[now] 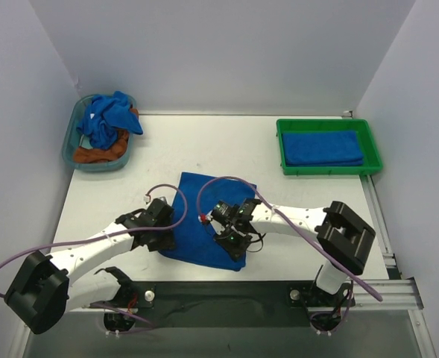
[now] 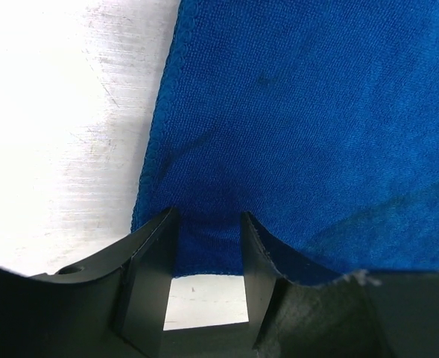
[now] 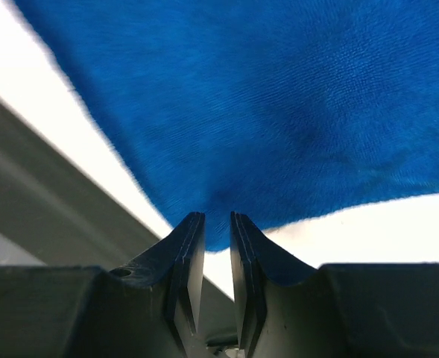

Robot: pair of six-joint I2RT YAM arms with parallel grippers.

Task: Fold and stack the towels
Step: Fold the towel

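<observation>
Top external, one spread towel [image 1: 195, 237], one folded towel [image 1: 322, 148] in tray [image 1: 327, 170]

Layout on table [image 1: 204, 142].
Centre: spread towel [image 1: 200, 242]; 10 o'clock: bin [image 1: 70, 142] of heaped towels [image 1: 107, 119]; 2 o'clock: folded towel [image 1: 322, 148] in tray [image 1: 281, 149].

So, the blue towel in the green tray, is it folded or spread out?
Folded. The towel lies in the green tray as a compact, straight-edged rectangle inside the rim. One towel or a stack: cannot tell.
</observation>
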